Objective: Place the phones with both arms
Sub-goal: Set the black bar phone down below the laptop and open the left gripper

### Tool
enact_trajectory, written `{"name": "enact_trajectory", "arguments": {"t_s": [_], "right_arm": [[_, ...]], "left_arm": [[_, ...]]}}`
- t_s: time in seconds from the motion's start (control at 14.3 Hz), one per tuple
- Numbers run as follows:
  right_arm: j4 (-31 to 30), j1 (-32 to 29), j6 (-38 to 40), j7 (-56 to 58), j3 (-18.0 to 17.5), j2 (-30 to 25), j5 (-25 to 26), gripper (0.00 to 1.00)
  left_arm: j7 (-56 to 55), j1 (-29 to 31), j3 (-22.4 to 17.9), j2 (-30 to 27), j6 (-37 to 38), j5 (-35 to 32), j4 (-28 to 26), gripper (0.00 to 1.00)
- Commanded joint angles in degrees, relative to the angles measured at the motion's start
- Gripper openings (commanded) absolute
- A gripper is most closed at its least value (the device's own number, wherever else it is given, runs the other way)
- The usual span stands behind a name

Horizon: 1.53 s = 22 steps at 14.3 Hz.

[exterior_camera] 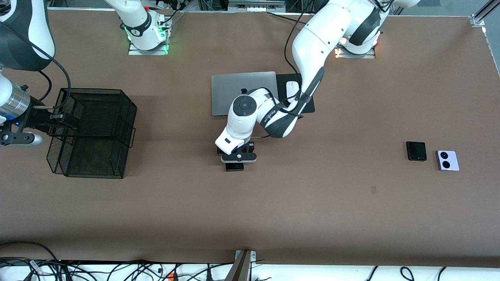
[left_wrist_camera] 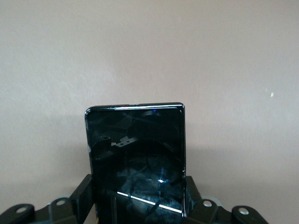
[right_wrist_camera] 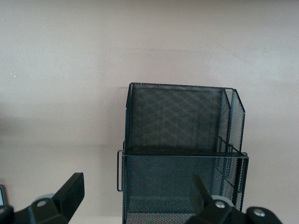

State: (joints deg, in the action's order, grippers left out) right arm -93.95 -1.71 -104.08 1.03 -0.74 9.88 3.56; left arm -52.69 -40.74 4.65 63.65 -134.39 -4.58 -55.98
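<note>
We see the long glossy black slab phone [exterior_camera: 234, 167] nearest the camera, pinched at its long edges by the left gripper [exterior_camera: 238, 153] over bare brown table [exterior_camera: 312, 210]. The right gripper [exterior_camera: 62, 119], fingers spread and holding nothing, waits over the black wire-mesh basket [exterior_camera: 91, 156]. The small black flip phone [exterior_camera: 416, 151] and lavender-white phone [exterior_camera: 447, 160] lie close together, with a small gap between.

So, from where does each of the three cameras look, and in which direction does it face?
Front view: high across the table, facing both arms; left gripper holds the long black phone, right gripper is over the mesh basket.
Left wrist view: on the left wrist, looking at the phone between its fingers.
Right wrist view: on the right wrist, looking down at the basket past open fingers.
Shared: phone, basket.
</note>
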Motion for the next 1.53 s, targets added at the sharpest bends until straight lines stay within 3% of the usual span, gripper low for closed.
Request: {"name": "enact_trajectory", "arguments": {"t_s": [0.0, 0.07, 0.35, 0.42, 0.49, 0.56, 0.63, 0.7, 1.05, 1.46], "right_arm": [[0.52, -0.31, 0.02, -0.15, -0.22, 0.14, -0.84, 1.0], [0.52, -0.31, 0.02, -0.15, -0.22, 0.14, -0.84, 1.0], [0.52, -0.31, 0.02, -0.15, -0.22, 0.14, -0.84, 1.0], [0.52, -0.31, 0.02, -0.15, -0.22, 0.05, -0.84, 1.0], [0.52, -0.31, 0.02, -0.15, -0.22, 0.05, -0.84, 1.0], [0.52, -0.31, 0.02, -0.15, -0.22, 0.05, -0.84, 1.0], [0.52, -0.31, 0.02, -0.15, -0.22, 0.14, -0.84, 1.0], [0.52, -0.31, 0.02, -0.15, -0.22, 0.14, -0.84, 1.0], [0.52, -0.31, 0.02, -0.15, -0.22, 0.14, -0.84, 1.0], [0.52, -0.31, 0.1, -0.15, -0.22, 0.14, -0.84, 1.0]], "left_arm": [[-1.8, -0.65, -1.75, 1.73, -1.32, 0.8, 2.63, 0.24], [-2.06, -0.65, -1.75, 2.0, -2.27, 0.8, 2.55, 0.29], [-2.59, -0.83, -1.75, 3.41, -3.42, 0.62, 2.02, 0.31], [-2.68, -1.7, -1.75, 3.84, -3.43, 0.63, 2.02, 0.37], [-3.2, -2.06, -1.75, 4.28, -4.21, 0.54, 1.93, 0.53], [-3.38, -2.23, -1.75, 4.37, -5.09, 0.54, 1.76, 0.79], [-4.69, -2.24, -1.75, 4.55, -5.36, 0.54, 1.75, 0.93], [-6.79, -2.5, -1.83, 4.55, -5.36, 0.36, 1.93, 1.0], [-10.85, -2.85, -2.71, 3.15, -3.87, 0.8, 2.37, 1.0], [-5.87, 1.97, -1.31, -3.34, 8.94, 1.59, 2.63, 1.0]]}}
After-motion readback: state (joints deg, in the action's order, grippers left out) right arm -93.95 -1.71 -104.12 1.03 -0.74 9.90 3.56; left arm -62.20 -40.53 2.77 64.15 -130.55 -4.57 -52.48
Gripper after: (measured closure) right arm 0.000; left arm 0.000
